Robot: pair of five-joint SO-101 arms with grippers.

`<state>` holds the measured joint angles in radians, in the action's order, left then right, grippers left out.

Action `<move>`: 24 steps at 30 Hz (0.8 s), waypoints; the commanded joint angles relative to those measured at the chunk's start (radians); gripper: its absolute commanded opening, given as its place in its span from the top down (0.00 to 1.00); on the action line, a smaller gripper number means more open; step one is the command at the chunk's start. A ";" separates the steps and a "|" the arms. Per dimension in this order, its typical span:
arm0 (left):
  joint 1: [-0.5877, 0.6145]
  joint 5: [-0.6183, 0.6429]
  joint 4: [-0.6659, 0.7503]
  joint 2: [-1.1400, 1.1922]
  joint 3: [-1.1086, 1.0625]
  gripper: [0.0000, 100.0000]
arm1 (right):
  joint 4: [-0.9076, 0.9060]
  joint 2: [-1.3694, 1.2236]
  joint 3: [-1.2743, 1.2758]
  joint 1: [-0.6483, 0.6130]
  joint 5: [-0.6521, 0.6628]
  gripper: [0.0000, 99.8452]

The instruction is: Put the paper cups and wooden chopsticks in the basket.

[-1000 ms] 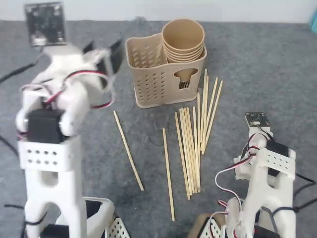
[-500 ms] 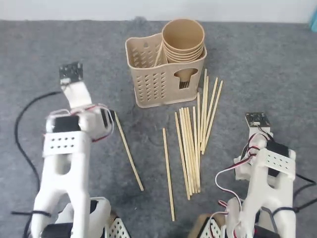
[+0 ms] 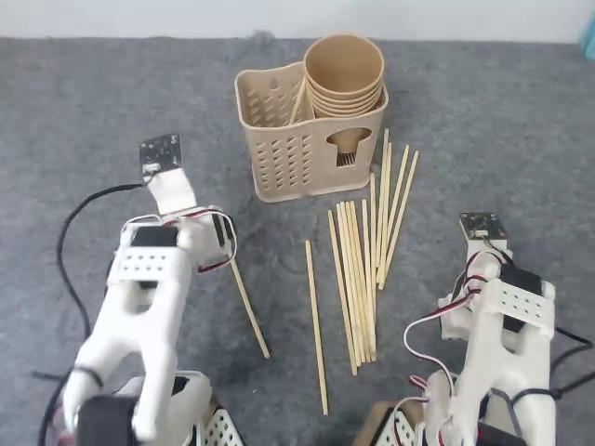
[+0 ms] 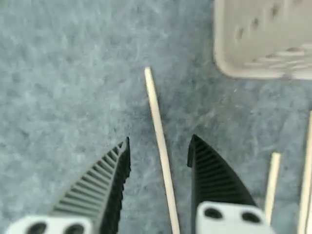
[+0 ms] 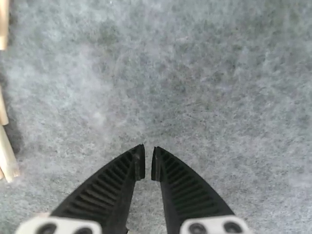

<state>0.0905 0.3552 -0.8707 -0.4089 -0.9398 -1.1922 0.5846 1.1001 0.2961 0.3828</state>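
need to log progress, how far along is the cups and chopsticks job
Done: the cups sit stacked in the basket. In hand: the left pincer is open astride one chopstick, not gripping it. Left: that one and the other chopsticks lying before the basket.

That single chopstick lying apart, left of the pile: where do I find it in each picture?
High view: the lone chopstick lies slanted left of the chopstick pile, its far end hidden under the left arm.
Left wrist view: it runs between the open left claw's tips.
Right wrist view: carpet and other chopstick ends.
Shared landmark: the basket.
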 commanded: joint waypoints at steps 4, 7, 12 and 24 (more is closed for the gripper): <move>-0.003 0.084 -0.011 0.296 0.205 0.81 | -0.015 0.013 -0.008 0.008 0.005 0.95; -0.009 0.106 -0.006 0.390 0.268 0.81 | -0.015 0.013 -0.008 0.008 0.005 0.95; -0.011 0.118 -0.003 0.506 0.328 0.81 | -0.015 0.013 -0.008 0.008 0.005 0.95; -0.003 0.118 -0.080 0.537 0.372 0.99 | -0.012 0.013 -0.008 0.008 0.005 0.95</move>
<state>0.0829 0.4687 -0.8769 0.1373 -0.6130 -1.1937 0.5846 1.1001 0.2961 0.3828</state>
